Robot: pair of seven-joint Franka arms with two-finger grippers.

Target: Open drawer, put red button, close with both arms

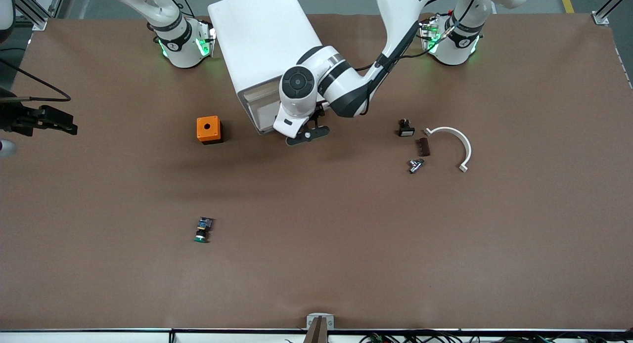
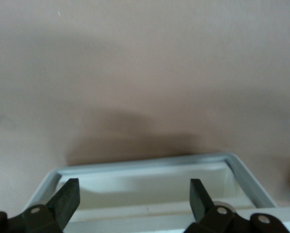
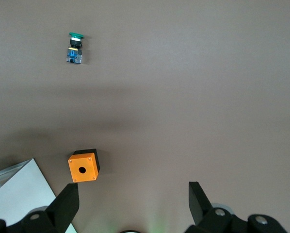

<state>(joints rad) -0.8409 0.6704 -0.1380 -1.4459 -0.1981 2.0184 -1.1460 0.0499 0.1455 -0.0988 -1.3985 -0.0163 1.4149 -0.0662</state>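
Glossy white arms (black bands) above matt brown table; orange plastic box.

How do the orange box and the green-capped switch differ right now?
The orange box is a cube with black sides and a round hole in its top face; the green-capped switch is a slim part lying on its side. The box is clearly bulkier than the switch. The box sits beside the white drawer unit; the switch lies nearer the front camera. Both are untouched on the table.
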